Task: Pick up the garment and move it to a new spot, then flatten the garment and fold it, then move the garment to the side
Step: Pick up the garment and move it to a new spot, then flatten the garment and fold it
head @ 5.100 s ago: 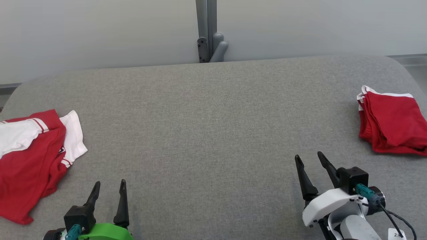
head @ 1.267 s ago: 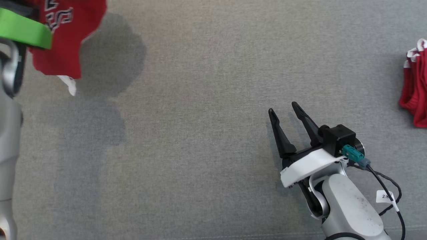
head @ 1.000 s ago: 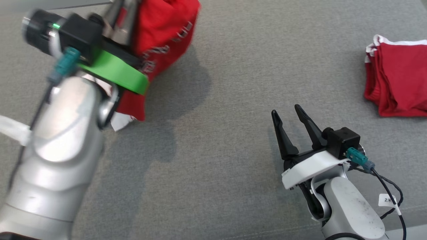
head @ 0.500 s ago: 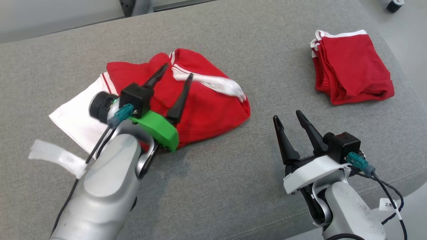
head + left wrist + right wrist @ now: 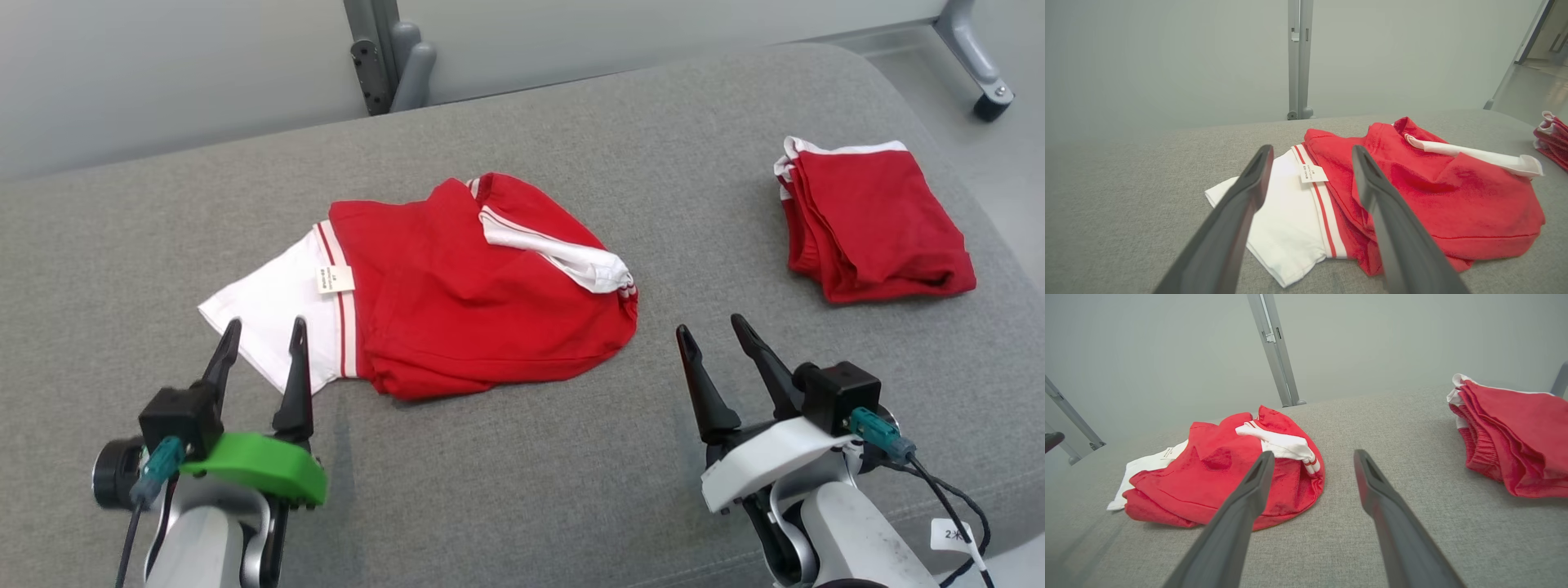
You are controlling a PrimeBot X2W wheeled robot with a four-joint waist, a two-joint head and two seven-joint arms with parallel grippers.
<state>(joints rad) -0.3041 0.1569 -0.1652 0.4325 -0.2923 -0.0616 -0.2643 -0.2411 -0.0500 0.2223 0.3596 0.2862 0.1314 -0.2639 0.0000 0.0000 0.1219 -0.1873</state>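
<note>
Light: bright, even, diffuse, mostly from above; no glare. Shadows soft and faint: a thin one under the near edge of the garment point(image 5: 482, 327), a pale one on the table point(image 5: 522, 490) just right of the left gripper point(image 5: 267, 322). Head view sharp throughout. Left wrist view: fingers point(image 5: 1229, 228) close to the lens, soft at the base (tips crisper). Right wrist view: post point(image 5: 1274, 351) leans from wide-angle distortion; wall point(image 5: 1412, 335) hazy.
</note>
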